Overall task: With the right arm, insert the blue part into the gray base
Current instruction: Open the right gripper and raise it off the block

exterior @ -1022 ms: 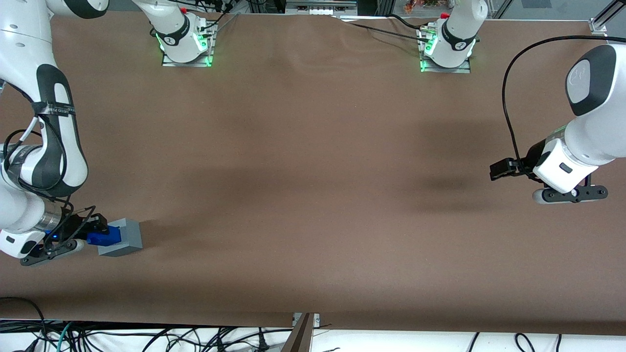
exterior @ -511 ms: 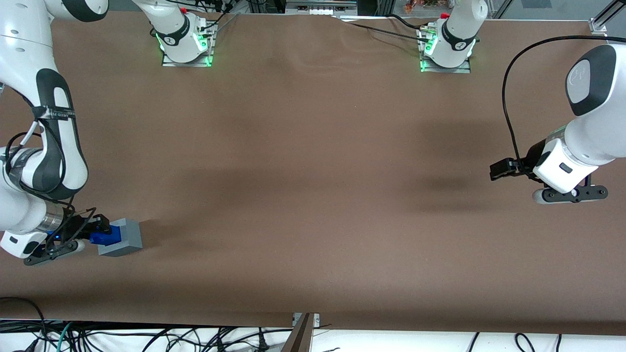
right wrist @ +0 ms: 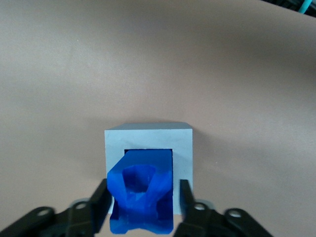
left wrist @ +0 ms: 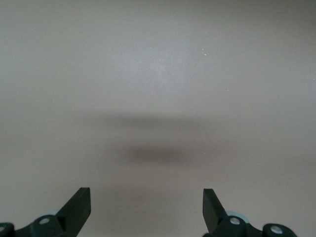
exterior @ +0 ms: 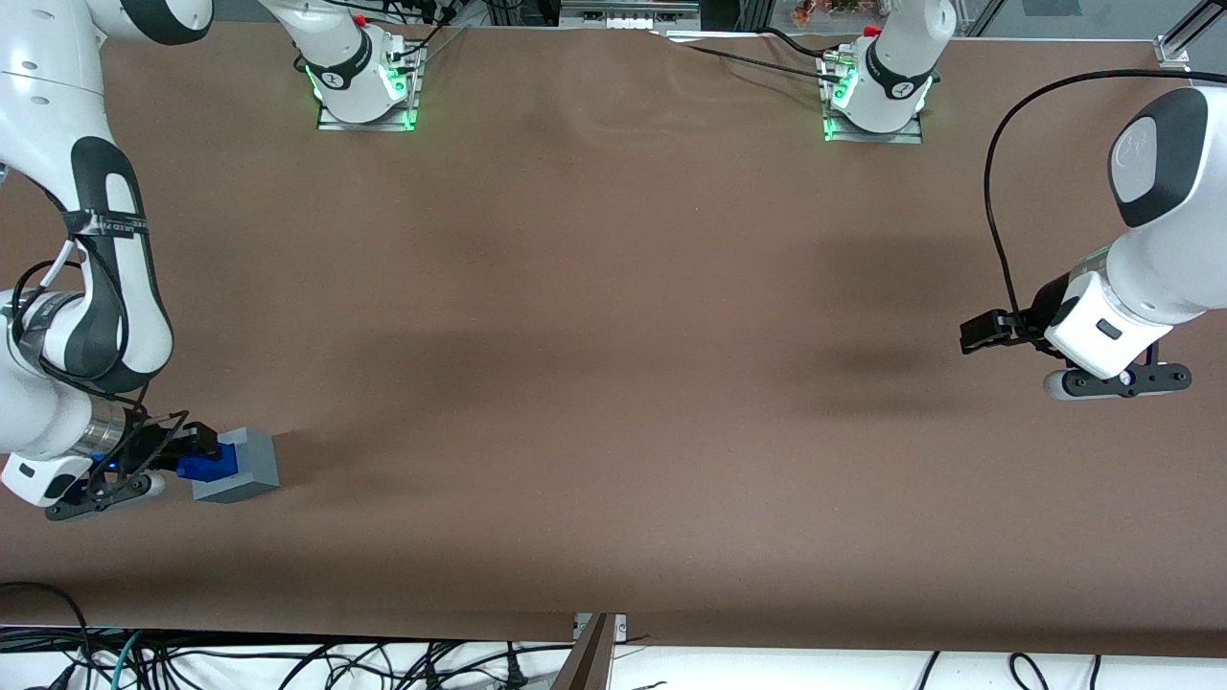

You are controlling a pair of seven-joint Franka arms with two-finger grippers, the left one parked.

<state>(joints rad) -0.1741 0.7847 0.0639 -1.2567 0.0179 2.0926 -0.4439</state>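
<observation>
Reading the front view from its left edge, we find the right arm (exterior: 91,287) bent low over the working arm's end of the table (exterior: 613,335), its gripper (exterior: 196,448) level with the blue part (exterior: 203,466), and just past that the gray base (exterior: 242,467) sitting flat on the brown surface. In the right wrist view the two black fingers (right wrist: 101,202) stand on either side of the blue part (right wrist: 141,195) with a sliver of gap showing at each flank, so we judge the gripper (right wrist: 143,207) to be open and no longer clamping (though the gap is slim and contact lower down is hidden). The blue part's leading end already sits inside the square recess of the gray base (right wrist: 148,143), while its lumpy, notched end still projects toward the camera, so we take the insertion as begun but perhaps not fully seated. To finish this step well, we would keep the push straight along the axis of the recess, since any sideways lean could jam the block against the recess wall. We would also watch that the light cube does not slide along the cloth under the push. If the part is home, we back the fingers straight out without brushing its projecting end.
</observation>
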